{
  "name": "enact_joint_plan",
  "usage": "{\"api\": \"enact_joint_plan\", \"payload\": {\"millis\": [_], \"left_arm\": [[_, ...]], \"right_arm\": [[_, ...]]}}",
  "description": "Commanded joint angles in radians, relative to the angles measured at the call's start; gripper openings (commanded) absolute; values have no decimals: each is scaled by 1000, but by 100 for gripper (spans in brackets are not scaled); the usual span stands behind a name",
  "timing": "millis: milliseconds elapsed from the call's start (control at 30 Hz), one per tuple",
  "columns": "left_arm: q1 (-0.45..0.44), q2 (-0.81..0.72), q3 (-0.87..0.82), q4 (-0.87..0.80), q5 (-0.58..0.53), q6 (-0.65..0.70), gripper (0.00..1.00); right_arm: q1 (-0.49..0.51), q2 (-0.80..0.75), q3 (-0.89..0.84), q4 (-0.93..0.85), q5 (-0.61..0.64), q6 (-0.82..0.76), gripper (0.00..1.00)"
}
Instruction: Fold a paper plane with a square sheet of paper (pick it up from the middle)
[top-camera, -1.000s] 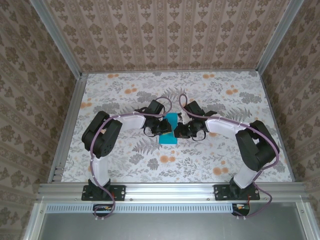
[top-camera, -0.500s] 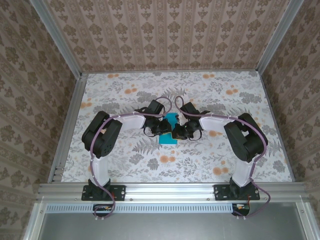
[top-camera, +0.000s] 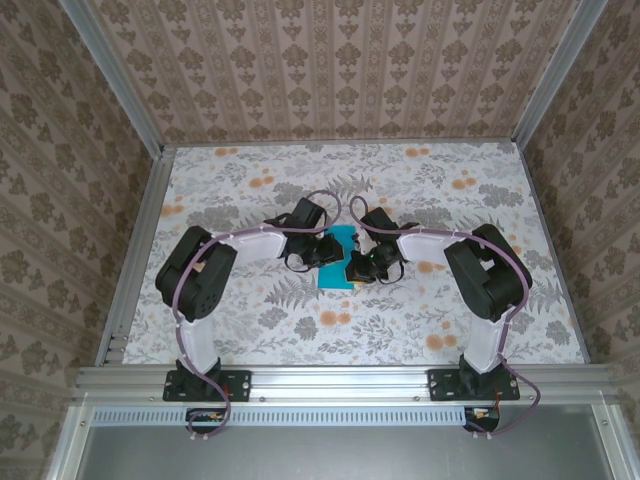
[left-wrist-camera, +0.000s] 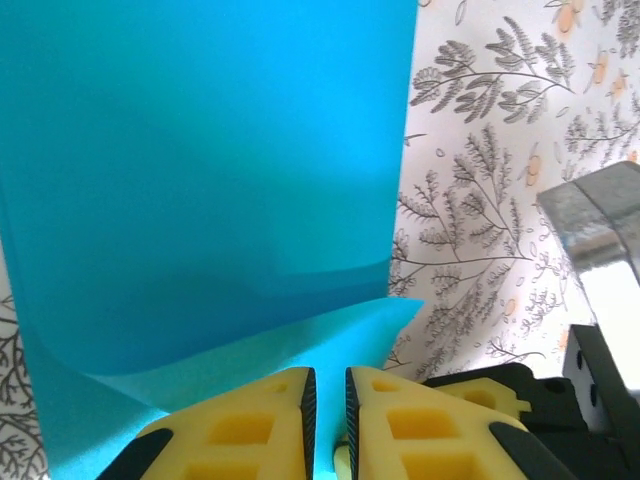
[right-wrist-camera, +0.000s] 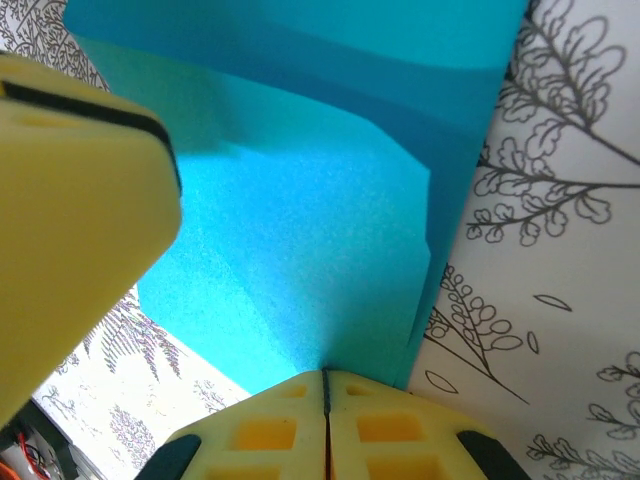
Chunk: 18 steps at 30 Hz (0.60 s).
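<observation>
Moved down over the last 1 s, bringing the right gripper tight against the square sheet of paper on the counter. Clamped from 1 side: right jaws fully closed on a lifted fold at the sheet's right edge, left gripper jaws slightly open above the sheet. Stretches lengthwise away from the bases, between both jaws.

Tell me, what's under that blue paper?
The floral tabletop shows right beside the turquoise paper sheet. Whatever lies directly beneath the sheet is covered.
</observation>
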Motion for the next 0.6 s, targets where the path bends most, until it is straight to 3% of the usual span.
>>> {"api": "enact_joint_plan", "payload": {"millis": [0,567], "left_arm": [[-3,-40,-42,57,33,-41,18],[-45,32,-92,136,56,-121,14]], "right_arm": [[2,34,-19,-66,72,12,8],[-2,42,-25,-75,95,26,8]]}}
